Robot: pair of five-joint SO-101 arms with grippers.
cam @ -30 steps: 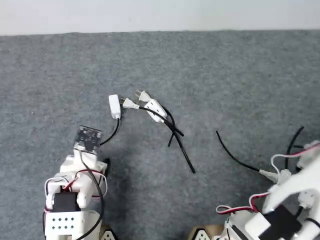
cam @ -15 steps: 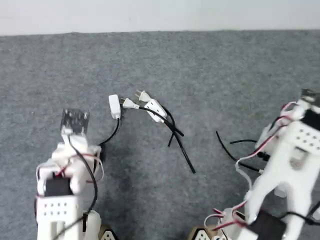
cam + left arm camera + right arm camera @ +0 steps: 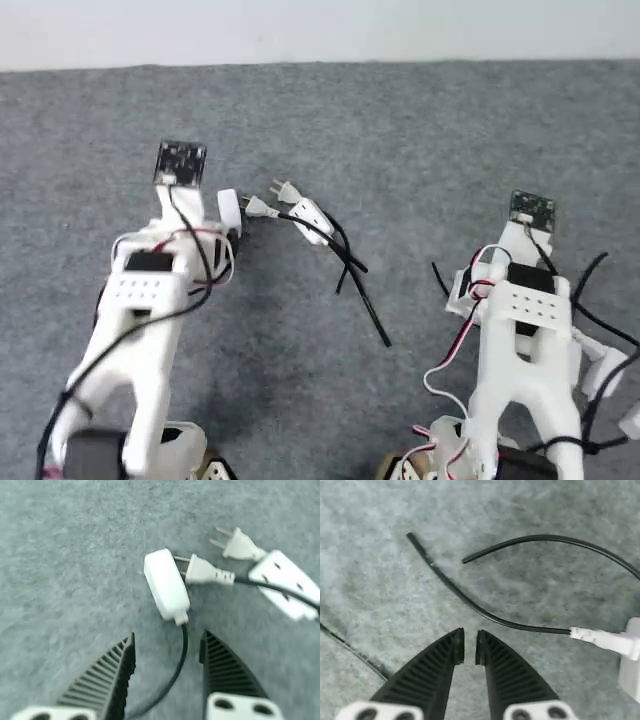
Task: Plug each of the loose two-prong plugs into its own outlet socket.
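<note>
Your left gripper (image 3: 168,639) is spread wide, straddling the socket cord (image 3: 179,665) that trails from the white single-outlet socket (image 3: 166,585). That looks like a line-up to pin the socket so it won't skid on the grey carpet (image 3: 420,130).

In the high view, one two-prong plug (image 3: 202,571) lies at the socket's 3 o'clock with its prongs touching it. You cannot tell whether they are seated. The second plug (image 3: 239,545) lies loose at about 2 o'clock from the first, and the multi-outlet socket (image 3: 282,582) is at its 4 o'clock.

Your right gripper (image 3: 469,635) is all but pressed together, pinching nothing. It hovers over the plug cord (image 3: 470,602), whose white plug (image 3: 600,639) meets a white socket block and seems to be plugged in already.
</note>
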